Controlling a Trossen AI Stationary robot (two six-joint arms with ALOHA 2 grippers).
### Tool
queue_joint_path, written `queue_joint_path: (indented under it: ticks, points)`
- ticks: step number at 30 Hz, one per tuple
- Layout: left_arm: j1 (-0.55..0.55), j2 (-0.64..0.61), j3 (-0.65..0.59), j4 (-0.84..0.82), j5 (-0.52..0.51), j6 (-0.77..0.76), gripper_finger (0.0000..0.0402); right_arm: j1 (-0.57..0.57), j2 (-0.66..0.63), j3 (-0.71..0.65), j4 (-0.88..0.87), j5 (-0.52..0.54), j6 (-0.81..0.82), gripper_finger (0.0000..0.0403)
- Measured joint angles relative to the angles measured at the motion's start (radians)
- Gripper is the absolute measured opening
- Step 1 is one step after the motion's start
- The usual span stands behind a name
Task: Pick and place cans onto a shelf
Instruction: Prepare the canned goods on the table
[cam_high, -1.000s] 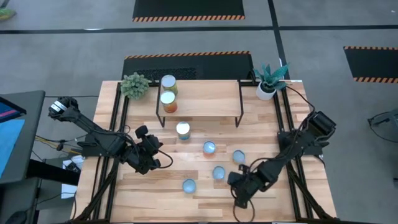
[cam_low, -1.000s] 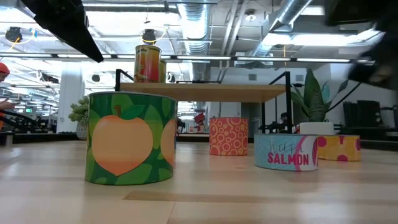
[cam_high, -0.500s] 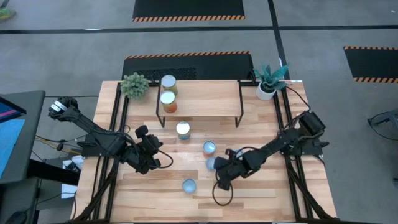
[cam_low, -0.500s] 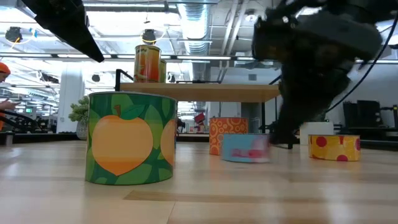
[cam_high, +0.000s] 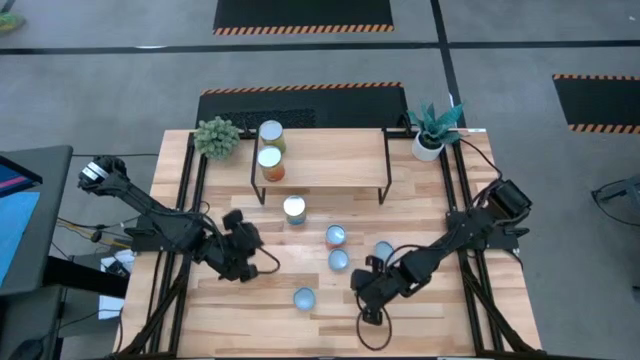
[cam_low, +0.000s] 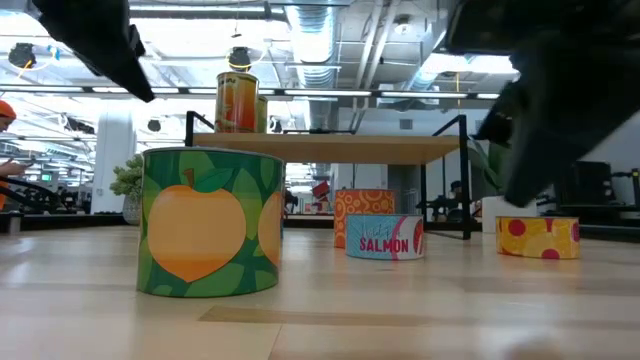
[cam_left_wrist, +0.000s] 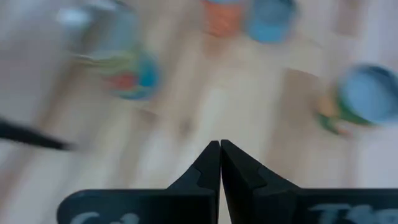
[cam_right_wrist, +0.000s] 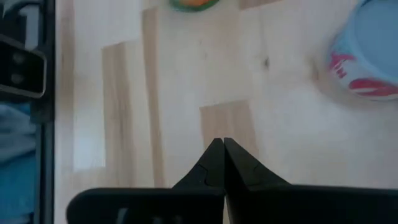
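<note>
Two cans stand on the light-wood shelf at its left end, and show in the low view too. Several more cans stand on the table in front of it: a white-topped one, an orange one, the blue "Salmon" tin, another, and the green peach can nearest the front. My right gripper is shut and empty just right of and nearer than the Salmon tin. My left gripper is shut and empty at the table's left.
A green bushy plant stands at the shelf's far left and a white plant pot at its far right. Bare tabletop lies along the near edge and on the shelf's right half.
My right gripper swept toward the table's left and pushed the Salmon tin, which slid left and a little farther back beside the orange can. The gripper then drew back toward the near right, clear of the tin. My left gripper has shifted slightly toward the right.
</note>
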Motion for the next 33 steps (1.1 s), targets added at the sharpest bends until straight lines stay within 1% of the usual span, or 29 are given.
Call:
queue_joint_path:
  ticks: [3, 6, 8, 10, 12, 15, 17, 19, 20, 21, 23, 25, 28, 31, 33]
  points:
    - [-0.029, 0.061, 0.0, 0.142, 0.12, 0.054, 0.0, 0.024, 0.0, 0.0, -0.009, 0.037, -0.022, 0.0014]
    - [-0.055, 0.17, 0.001, 0.315, 0.209, 0.119, 0.0, 0.039, 0.0, 0.0, -0.027, 0.128, -0.02, 0.0013]
    - [-0.07, 0.249, 0.001, 0.383, 0.233, 0.131, 0.0, 0.042, 0.0, 0.0, -0.023, 0.186, 0.002, 0.0011]
    - [-0.082, 0.323, 0.001, 0.453, 0.241, 0.107, 0.0, 0.046, 0.0, 0.0, -0.021, 0.236, 0.026, 0.001]
    - [-0.094, 0.382, 0.0, 0.535, 0.276, 0.09, 0.0, 0.053, 0.0, 0.0, -0.019, 0.28, 0.034, 0.0011]
    - [-0.104, 0.456, 0.0, 0.704, 0.371, 0.103, 0.0, 0.062, 0.0, 0.0, -0.019, 0.297, 0.022, 0.0014]
    - [-0.104, 0.504, 0.0, 0.797, 0.395, 0.106, 0.0, 0.063, 0.0, 0.0, -0.02, 0.296, 0.022, 0.0015]
    - [-0.09, 0.546, 0.0, 0.866, 0.394, 0.125, 0.0, 0.061, 0.0, 0.0, -0.02, 0.298, 0.02, 0.0014]
    - [-0.078, 0.563, 0.0, 0.906, 0.376, 0.141, 0.0, 0.058, 0.0, 0.0, -0.021, 0.306, 0.019, 0.0013]
    - [-0.067, 0.578, 0.0, 0.941, 0.341, 0.153, 0.0, 0.056, 0.0, 0.0, -0.023, 0.32, 0.019, 0.0011]
    - [-0.042, 0.593, 0.0, 0.977, 0.232, 0.179, 0.0, 0.048, 0.0, 0.0, -0.024, 0.348, 0.018, 0.001]
    - [-0.017, 0.594, 0.0, 0.97, 0.139, 0.185, 0.0, 0.038, 0.0, 0.0, -0.024, 0.365, 0.018, 0.001]
    - [0.001, 0.587, 0.0, 0.925, 0.037, 0.174, 0.0, 0.029, 0.0, 0.0, -0.032, 0.365, 0.018, 0.0012]
    - [-0.005, 0.585, 0.017, 0.923, 0.027, 0.138, 0.0, 0.027, 0.0, 0.0, -0.057, 0.365, 0.024, 0.0014]
    - [-0.01, 0.585, 0.038, 0.895, 0.049, 0.105, 0.0, 0.027, 0.0, 0.0, -0.072, 0.365, 0.026, 0.0013]
